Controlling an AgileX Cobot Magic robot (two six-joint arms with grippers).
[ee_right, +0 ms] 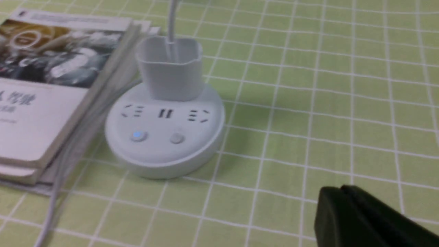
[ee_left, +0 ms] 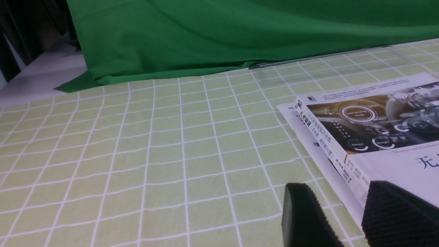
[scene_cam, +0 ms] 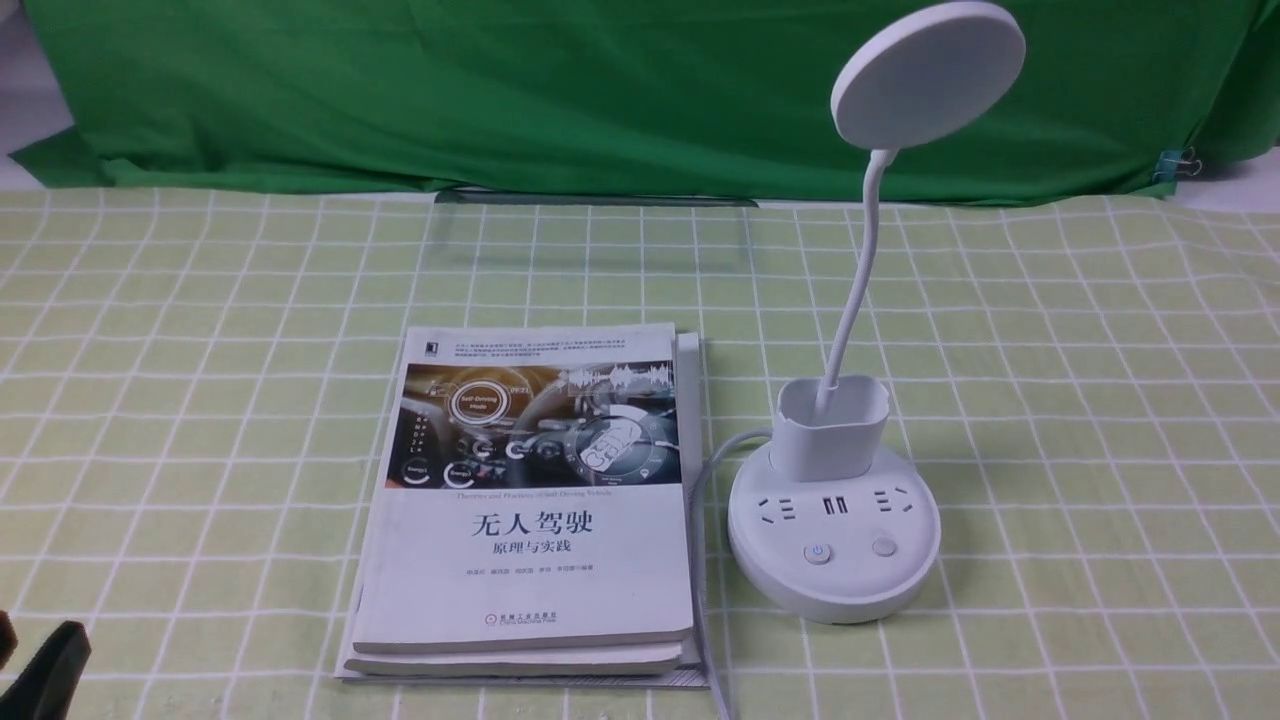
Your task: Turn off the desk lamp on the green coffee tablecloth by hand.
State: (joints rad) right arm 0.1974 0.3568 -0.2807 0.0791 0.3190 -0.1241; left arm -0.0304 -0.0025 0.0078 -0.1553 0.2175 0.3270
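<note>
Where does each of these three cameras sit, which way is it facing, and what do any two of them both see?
Front: between the arms, facing forward over the green coffee tablecloth to the desk lamp, books and backdrop; a sliver of left arm shows.
Left wrist: low over the cloth, facing books and backdrop; left gripper open.
Right wrist: facing the lamp's base; right gripper shut.
Shared: front and right wrist both see lamp base and books.

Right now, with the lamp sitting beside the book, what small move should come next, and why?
Probably draw the right gripper back from the desk lamp base and open it. That gripper looks shut, with no press needed as the lamp looks off, and only bare green coffee tablecloth lies between it and the base; the left gripper sits beyond the book.
</note>
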